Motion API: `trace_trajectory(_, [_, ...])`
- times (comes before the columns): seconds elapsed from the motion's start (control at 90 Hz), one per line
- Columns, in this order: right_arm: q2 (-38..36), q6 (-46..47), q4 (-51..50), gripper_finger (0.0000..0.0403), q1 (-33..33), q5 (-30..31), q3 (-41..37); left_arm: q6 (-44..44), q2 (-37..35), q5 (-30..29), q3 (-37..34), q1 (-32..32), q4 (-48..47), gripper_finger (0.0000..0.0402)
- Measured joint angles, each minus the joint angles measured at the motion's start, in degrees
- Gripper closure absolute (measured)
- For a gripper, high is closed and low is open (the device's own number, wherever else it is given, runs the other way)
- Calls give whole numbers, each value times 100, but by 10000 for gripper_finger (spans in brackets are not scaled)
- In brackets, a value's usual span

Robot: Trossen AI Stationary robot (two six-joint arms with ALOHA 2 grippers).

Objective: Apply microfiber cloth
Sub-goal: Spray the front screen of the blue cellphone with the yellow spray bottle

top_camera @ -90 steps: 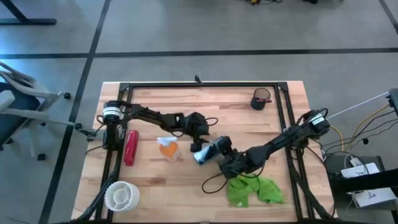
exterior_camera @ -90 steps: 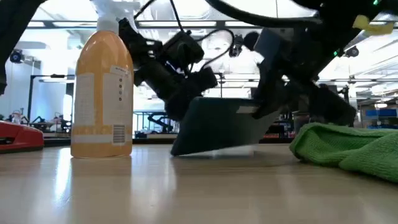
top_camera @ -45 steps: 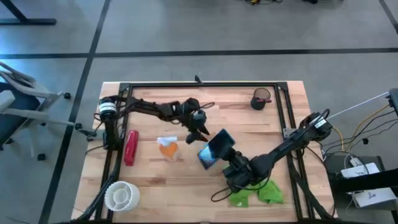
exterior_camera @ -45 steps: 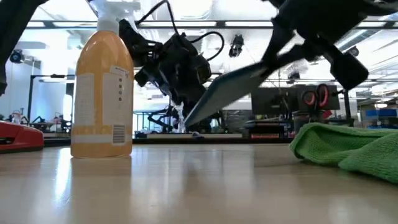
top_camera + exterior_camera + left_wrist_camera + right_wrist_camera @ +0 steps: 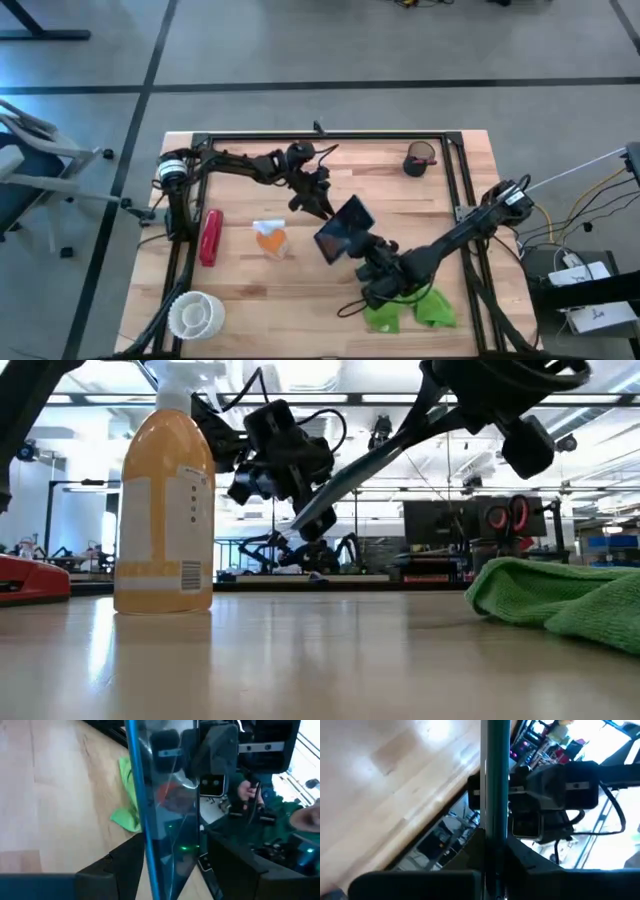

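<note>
Both grippers crowd mid-table at the raised tablet [image 5: 342, 232] — cloth [image 5: 400, 308] under the right arm; dark cup on the far side.

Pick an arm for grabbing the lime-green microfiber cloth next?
Left, probably. The right gripper is clamped on the dark flat tablet, held off the table. The lime-green microfiber cloth lies free; the left gripper looks unladen.

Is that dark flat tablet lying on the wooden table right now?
No. The dark flat tablet hangs tilted in the air, clear of the wooden table, gripped by the right gripper.

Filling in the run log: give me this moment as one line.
right hand: shut on tablet, lifted | left hand: at tablet's edge | microfiber cloth: untouched on table
</note>
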Motion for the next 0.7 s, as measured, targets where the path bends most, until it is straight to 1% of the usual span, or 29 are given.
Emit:
trace_trajectory(0.289, [-2, -204, 33, 388, -89, 104, 318, -300, 0, 17, 74, 22, -55, 200])
trace_trajectory(0.4, [-2, -217, 27, 388, -171, 103, 358, -339, 0, 284, 193, 10, -49, 204])
trace_trajectory(0.522, [-7, -252, 34, 388, -171, 155, 358, -424, 0, 580, 305, 20, -80, 223])
trace_trajectory(0.7, [-26, -190, 56, 388, -163, 190, 367, -447, 0, 895, 409, 33, -85, 265])
